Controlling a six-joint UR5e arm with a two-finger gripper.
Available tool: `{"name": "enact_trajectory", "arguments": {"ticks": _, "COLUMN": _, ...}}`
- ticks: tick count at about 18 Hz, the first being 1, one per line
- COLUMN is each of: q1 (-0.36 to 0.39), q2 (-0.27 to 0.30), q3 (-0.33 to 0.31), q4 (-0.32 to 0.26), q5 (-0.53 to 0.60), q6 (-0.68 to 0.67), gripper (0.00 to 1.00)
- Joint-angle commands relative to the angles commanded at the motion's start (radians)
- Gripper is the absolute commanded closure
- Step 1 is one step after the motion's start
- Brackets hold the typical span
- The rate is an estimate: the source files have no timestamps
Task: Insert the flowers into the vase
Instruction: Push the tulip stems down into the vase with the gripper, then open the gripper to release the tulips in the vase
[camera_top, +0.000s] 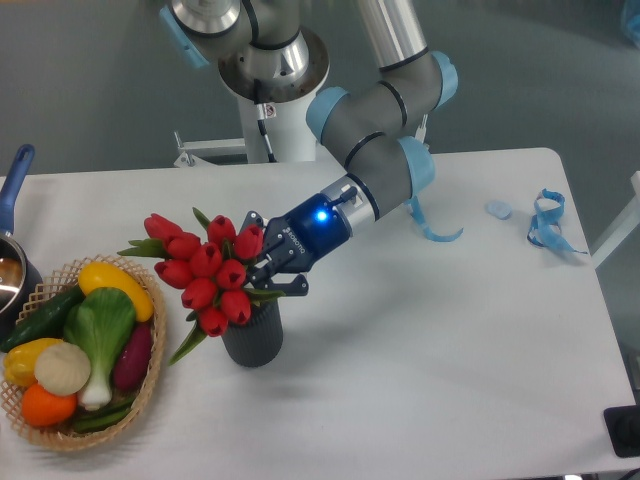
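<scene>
Above ribbed grey cylindrical vase (253, 338), glossy red tulip flowers (208, 268).

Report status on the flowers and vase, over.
Claw at the flowers, grip state unclear. Bunch sits over the vase, leaning left. Basket close on the left, not blocking.

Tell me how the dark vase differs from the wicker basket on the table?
The vase is a dark grey ribbed cylinder, narrow and upright; the basket is pale woven wicker, wide and shallow. The vase holds red flowers, with the gripper at the bunch; the basket holds mixed vegetables, and nothing is touching it. Both stand on the white table and are filled.
</scene>
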Motion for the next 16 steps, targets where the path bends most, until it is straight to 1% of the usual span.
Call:
{"name": "enact_trajectory", "arguments": {"ticks": 1, "q1": 0.002, "q2": 0.002, "q3": 0.002, "q4": 0.0, "q5": 0.0, "q6": 0.002, "gripper": 0.49}}
{"name": "enact_trajectory", "arguments": {"ticks": 2, "q1": 0.002, "q2": 0.005, "q3": 0.003, "q4": 0.002, "q5": 0.0, "q6": 0.002, "gripper": 0.42}}
{"name": "enact_trajectory", "arguments": {"ticks": 3, "q1": 0.003, "q2": 0.006, "q3": 0.006, "q4": 0.002, "q5": 0.0, "q6": 0.002, "gripper": 0.33}}
{"name": "enact_trajectory", "arguments": {"ticks": 4, "q1": 0.003, "q2": 0.006, "q3": 0.006, "q4": 0.002, "q5": 0.0, "q6": 0.002, "gripper": 0.28}}
{"name": "enact_trajectory", "arguments": {"ticks": 6, "q1": 0.005, "q2": 0.008, "q3": 0.005, "q4": 0.002, "q5": 0.0, "q6": 0.002, "gripper": 0.27}}
{"name": "enact_trajectory", "arguments": {"ticks": 7, "q1": 0.003, "q2": 0.008, "q3": 0.006, "q4": 0.002, "q5": 0.0, "q6": 0.002, "gripper": 0.24}}
{"name": "enact_trajectory", "arguments": {"ticks": 8, "q1": 0.003, "q2": 0.008, "q3": 0.008, "q4": 0.002, "q5": 0.002, "q6": 0.003, "gripper": 0.18}}
{"name": "enact_trajectory", "arguments": {"ticks": 9, "q1": 0.005, "q2": 0.009, "q3": 0.008, "q4": 0.003, "q5": 0.002, "q6": 0.003, "gripper": 0.02}}
{"name": "enact_trajectory", "arguments": {"ticks": 10, "q1": 0.006, "q2": 0.011, "q3": 0.009, "q4": 0.002, "q5": 0.003, "q6": 0.003, "gripper": 0.0}}
{"name": "enact_trajectory", "arguments": {"ticks": 11, "q1": 0.009, "q2": 0.014, "q3": 0.009, "q4": 0.003, "q5": 0.02, "q6": 0.003, "gripper": 0.0}}
{"name": "enact_trajectory", "arguments": {"ticks": 12, "q1": 0.018, "q2": 0.046, "q3": 0.012, "q4": 0.005, "q5": 0.113, "q6": 0.014, "gripper": 0.0}}
{"name": "enact_trajectory", "arguments": {"ticks": 16, "q1": 0.04, "q2": 0.119, "q3": 0.018, "q4": 0.003, "q5": 0.208, "q6": 0.017, "gripper": 0.0}}
